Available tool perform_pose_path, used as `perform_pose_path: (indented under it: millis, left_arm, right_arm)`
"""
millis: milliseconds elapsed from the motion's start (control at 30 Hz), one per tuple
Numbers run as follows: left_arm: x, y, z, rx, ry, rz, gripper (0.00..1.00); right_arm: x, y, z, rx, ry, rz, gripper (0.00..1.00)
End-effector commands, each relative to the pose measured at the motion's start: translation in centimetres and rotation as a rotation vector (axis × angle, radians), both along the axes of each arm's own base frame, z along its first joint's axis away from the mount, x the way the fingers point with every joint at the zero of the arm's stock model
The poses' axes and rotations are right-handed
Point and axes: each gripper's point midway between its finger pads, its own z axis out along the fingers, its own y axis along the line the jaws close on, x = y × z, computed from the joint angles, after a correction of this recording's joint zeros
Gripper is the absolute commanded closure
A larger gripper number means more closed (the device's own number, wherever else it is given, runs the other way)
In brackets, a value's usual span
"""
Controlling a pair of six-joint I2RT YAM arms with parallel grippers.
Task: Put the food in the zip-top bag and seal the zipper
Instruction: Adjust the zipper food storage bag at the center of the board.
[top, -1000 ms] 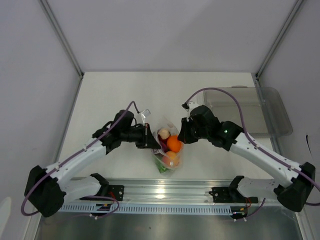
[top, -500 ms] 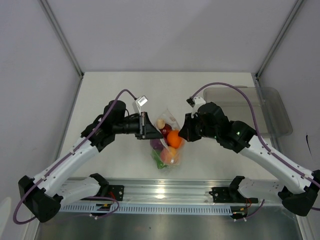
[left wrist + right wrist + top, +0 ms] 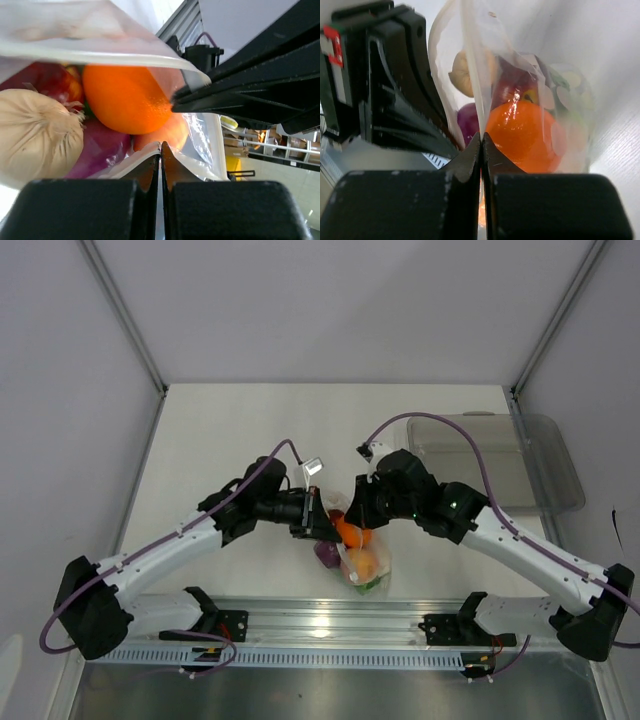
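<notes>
The clear zip-top bag (image 3: pixel 362 562) hangs between my two grippers near the table's front, holding the food: an orange (image 3: pixel 350 533), a peach-coloured fruit (image 3: pixel 364 564), a dark purple fruit (image 3: pixel 327 553) and something green (image 3: pixel 372 586) at the bottom. My left gripper (image 3: pixel 322 523) is shut on the bag's left top edge (image 3: pixel 150 156). My right gripper (image 3: pixel 356 512) is shut on the right top edge (image 3: pixel 472 95). The left wrist view shows the orange (image 3: pixel 125 100), a beige piece (image 3: pixel 35 135) and purple fruit (image 3: pixel 100 150) inside. The right wrist view shows the orange (image 3: pixel 522 135) through the plastic.
A rigid clear tray (image 3: pixel 500 460) sits at the table's right side. The metal rail (image 3: pixel 320 625) with both arm bases runs along the near edge. White walls enclose the table on three sides.
Both grippers moved closer together and higher up, carrying the bag with them. The bag shifted right and now hangs higher, its food bunched toward the bottom.
</notes>
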Motion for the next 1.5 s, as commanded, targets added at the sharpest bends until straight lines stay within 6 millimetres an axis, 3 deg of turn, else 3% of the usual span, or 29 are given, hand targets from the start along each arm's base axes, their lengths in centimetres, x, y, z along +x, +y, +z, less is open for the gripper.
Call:
perform_pose_path:
  millis: [0,200,400,767,1000,1100,1200,1233,1333,1467]
  left_arm:
    - [0.1,-1.1,2.5,-0.097,-0.059,0.0,0.99]
    - [1.1,1.8,3.4,-0.027,-0.158,0.204,0.99]
    - [0.8,4.1,6.3,-0.095,-0.238,0.314,0.99]
    - [1.4,3.1,1.7,-0.084,-0.106,0.356,0.99]
    - [2.1,3.7,1.8,-0.111,-0.094,0.437,0.99]
    - [2.3,3.7,2.2,-0.118,-0.103,0.447,0.99]
    - [2.6,3.6,2.8,-0.126,-0.11,0.455,0.99]
    - [2.6,3.6,2.9,-0.129,-0.11,0.459,0.99]
    - [2.7,3.7,3.1,-0.137,-0.112,0.469,1.0]
    - [2.8,3.8,3.5,-0.147,-0.117,0.48,0.99]
  right_arm:
    - [0.4,2.4,1.3,0.077,-0.023,0.043,1.0]
    - [1.7,1.9,0.3,-0.007,-0.057,0.051,1.0]
    - [1.7,1.9,0.2,0.011,-0.038,0.111,1.0]
    - [2.7,3.3,-0.6,0.04,-0.014,0.189,1.0]
    - [5.3,4.8,-1.0,0.021,-0.009,0.213,0.98]
    - [6.6,5.1,-1.1,-0.004,-0.012,0.195,0.9]
    - [7.1,4.8,-0.4,-0.022,-0.029,0.174,0.66]
    - [7.1,4.7,0.1,-0.023,-0.043,0.169,0.52]
    - [7.1,3.4,1.4,-0.038,-0.083,0.132,0.33]
    - [6.3,1.2,2.7,-0.061,-0.113,0.091,0.24]
